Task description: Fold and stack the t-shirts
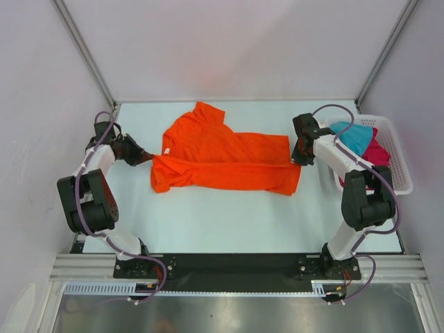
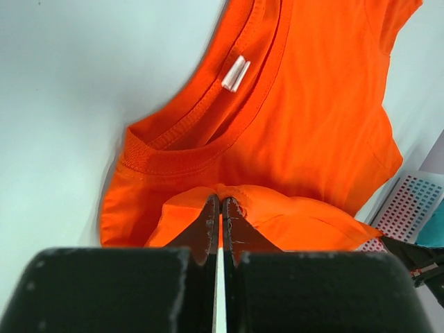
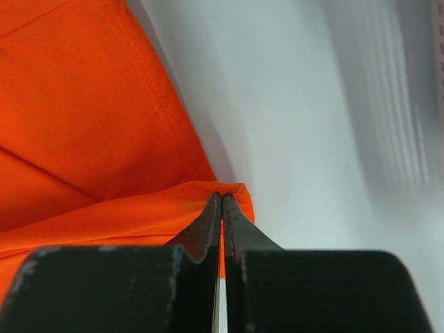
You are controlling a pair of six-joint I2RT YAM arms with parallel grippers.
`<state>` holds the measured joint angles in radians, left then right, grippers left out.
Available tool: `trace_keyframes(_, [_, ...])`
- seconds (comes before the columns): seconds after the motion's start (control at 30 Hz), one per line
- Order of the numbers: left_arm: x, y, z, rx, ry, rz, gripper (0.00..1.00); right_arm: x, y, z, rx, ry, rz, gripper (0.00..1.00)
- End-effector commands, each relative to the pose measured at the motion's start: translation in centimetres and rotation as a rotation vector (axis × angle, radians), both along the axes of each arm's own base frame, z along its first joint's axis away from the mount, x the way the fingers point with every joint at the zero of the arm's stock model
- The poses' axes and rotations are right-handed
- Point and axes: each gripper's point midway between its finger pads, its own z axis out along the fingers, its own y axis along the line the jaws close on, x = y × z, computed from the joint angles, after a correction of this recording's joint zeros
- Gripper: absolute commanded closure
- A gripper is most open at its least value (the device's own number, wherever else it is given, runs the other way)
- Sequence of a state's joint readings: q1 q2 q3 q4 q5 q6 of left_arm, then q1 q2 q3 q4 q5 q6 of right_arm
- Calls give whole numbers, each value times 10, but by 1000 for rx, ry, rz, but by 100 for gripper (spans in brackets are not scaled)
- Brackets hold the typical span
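An orange t-shirt (image 1: 222,158) lies spread across the middle of the table, partly folded, collar to the left. My left gripper (image 1: 148,159) is shut on its left edge; the left wrist view shows the jaws (image 2: 221,201) pinching a fold of the orange t-shirt (image 2: 305,118) just below the collar. At the shirt's right end my right gripper (image 1: 297,161) is shut on a corner, and the right wrist view shows that gripper (image 3: 223,197) clamping the orange t-shirt (image 3: 76,118) at its hem corner. A teal t-shirt (image 1: 354,137) and a pink t-shirt (image 1: 377,152) lie bunched in the basket.
A white slotted basket (image 1: 397,161) stands at the table's right edge, close behind my right arm. Grey walls and metal posts close in the table on the left, back and right. The table surface (image 1: 222,222) in front of the shirt shows bare.
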<state>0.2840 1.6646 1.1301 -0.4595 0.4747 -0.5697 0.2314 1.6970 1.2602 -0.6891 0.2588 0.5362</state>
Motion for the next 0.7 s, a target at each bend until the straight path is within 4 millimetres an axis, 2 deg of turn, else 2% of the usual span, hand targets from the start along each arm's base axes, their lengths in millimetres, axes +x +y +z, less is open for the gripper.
trace_keyframes(0.0, [20,6,27,-2,-86,1,100,20,6,12,9,-32,47,89])
trace_keyframes(0.03, [19,6,28,-3,-88,-5,100,21,6,10,8,-24,50,83])
trace_keyframes(0.17, [10,0,40,-11,-102,-29,100,18,8,18,19,-34,64,73])
trace_keyframes(0.2, [8,-2,42,-10,-109,-34,100,14,9,16,21,-33,69,67])
trace_keyframes(0.23, [4,-3,50,-1,-130,-38,99,12,11,18,25,-39,79,66])
trace_keyframes(0.27, [-3,-5,45,-2,-118,-41,97,9,13,25,33,-59,86,66])
trace_keyframes(0.33, [-12,-3,49,32,-126,-39,96,0,16,23,48,-60,98,62])
trace_keyframes(0.4, [-21,-5,44,34,-113,-47,95,-6,22,30,58,-79,116,59])
trace_keyframes(0.43, [-25,-8,49,29,-127,-55,94,-14,23,24,57,-61,125,59])
trace_keyframes(0.47, [-32,-11,42,20,-110,-58,94,-19,25,21,54,-52,135,59])
trace_keyframes(0.53, [-42,-13,43,37,-122,-60,93,-31,31,18,59,-44,153,58])
trace_keyframes(0.57, [-51,-13,33,46,-97,-57,92,-43,31,7,59,-12,153,58])
trace_keyframes(0.63, [-59,-9,29,83,-90,-54,91,-52,38,3,78,-15,170,58])
trace_keyframes(0.67, [-63,-6,22,104,-70,-42,88,-64,38,-10,82,16,171,59])
